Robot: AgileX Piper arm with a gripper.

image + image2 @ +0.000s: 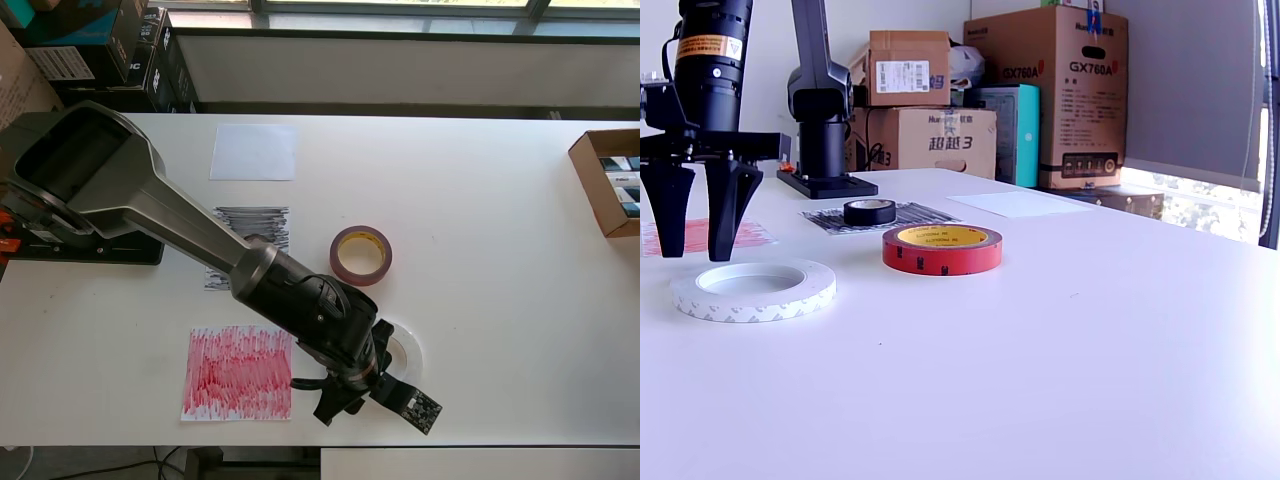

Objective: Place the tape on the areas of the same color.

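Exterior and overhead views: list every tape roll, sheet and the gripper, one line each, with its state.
black tape roll: lying flat on the black-scribbled sheet.
red tape roll: flat on bare table, off any sheet.
white tape roll: flat on bare table, not gripped.
red-scribbled sheet: nothing on it.
white sheet: nothing on it.
gripper: open, empty, fingers pointing down just behind the white roll.
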